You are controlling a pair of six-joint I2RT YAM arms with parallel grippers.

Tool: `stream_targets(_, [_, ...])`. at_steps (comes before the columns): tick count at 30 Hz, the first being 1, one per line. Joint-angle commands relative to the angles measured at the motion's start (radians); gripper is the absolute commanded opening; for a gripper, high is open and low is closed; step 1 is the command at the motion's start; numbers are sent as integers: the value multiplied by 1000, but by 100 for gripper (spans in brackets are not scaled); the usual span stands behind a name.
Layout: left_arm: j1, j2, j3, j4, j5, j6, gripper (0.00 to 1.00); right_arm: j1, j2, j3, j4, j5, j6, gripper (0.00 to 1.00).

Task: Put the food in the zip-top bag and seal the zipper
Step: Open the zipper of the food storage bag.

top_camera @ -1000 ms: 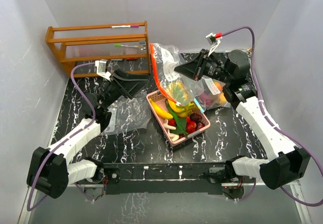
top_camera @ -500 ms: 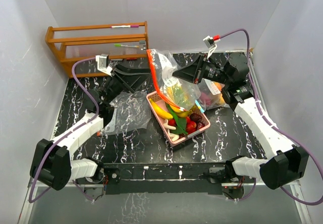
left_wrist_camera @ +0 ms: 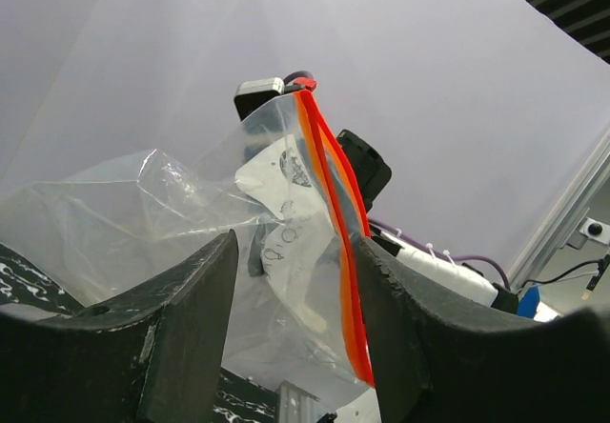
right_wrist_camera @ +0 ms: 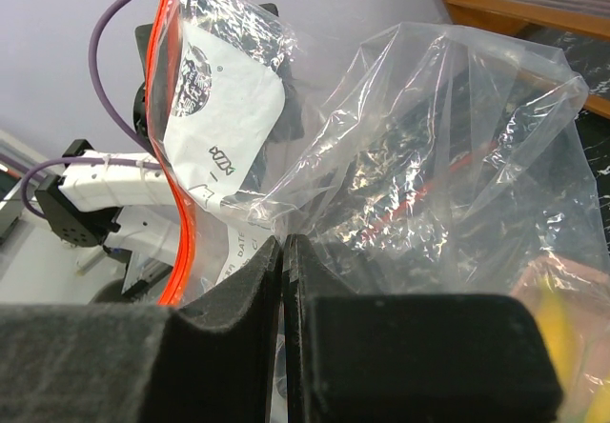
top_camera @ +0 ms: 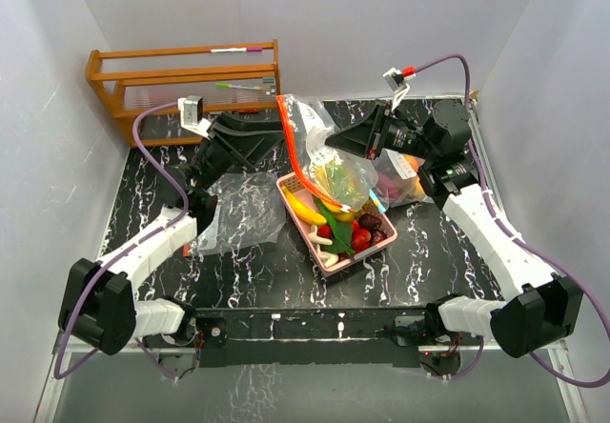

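Food (top_camera: 345, 230), the small glossy toy fruit and vegetables: location?
— Heaped in a pink rectangular plastic tray (top_camera: 335, 266) at mid-table. Noted: a yellow banana, red berries, a green leaf, a dark plum. More yellow and green pieces show through the film hanging above the tray. Whether they are inside it or behind it, I cannot tell.

Surroundings, from the left?
— A railed brown wooden rack (top_camera: 181, 85) stands at the far left corner. On the black, white-veined tabletop (top_camera: 257, 280) lies a flat, crumpled clear bag (top_camera: 238, 215). Next is the clear, crinkled zip-top bag (top_camera: 312, 118), with an orange zipper strip and a white printed label, held upright over the tray. At the far right is another clear bag (top_camera: 408, 177) with orange and pink contents.

Arms?
— The left arm reaches forward and to the right. The left gripper (left_wrist_camera: 294, 247) has its fingers apart, astride the bag's zipper edge, with the strip close by one finger. The right arm bends back leftward. The right gripper (right_wrist_camera: 284, 261) has its fingers pressed together on the bag's film.
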State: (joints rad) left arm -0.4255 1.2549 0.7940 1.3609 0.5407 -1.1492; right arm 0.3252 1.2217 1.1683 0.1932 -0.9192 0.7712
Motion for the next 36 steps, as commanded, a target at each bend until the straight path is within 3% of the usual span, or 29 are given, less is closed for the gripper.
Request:
stream_targets(1, [-12, 4, 51, 30, -4, 7, 50, -4, -15, 4, 67, -9, 13, 8])
stream_targets(15, [-43, 47, 109, -49, 11, 40, 41, -3, -30, -13, 39, 10, -8, 8])
stream_targets(20, [-53, 61, 116, -25, 32, 20, 33, -3, -31, -10, -16, 58, -53, 8])
stream_targets(23, [-55, 51, 110, -35, 41, 16, 36, -3, -30, -12, -22, 66, -58, 8])
stream_targets(26, [-54, 39, 109, -76, 47, 29, 51, -4, -27, -4, -42, 66, -77, 8])
stream_targets(30, [-57, 51, 125, -125, 57, 41, 62, -3, -29, 6, -72, 74, -99, 8])
stream_targets(34, [-70, 75, 163, -228, 71, 85, 62, -3, -33, 10, -74, 63, -102, 8])
stream_targets(36, [-73, 82, 174, -265, 77, 101, 52, -3, -35, 11, -72, 61, -102, 8])
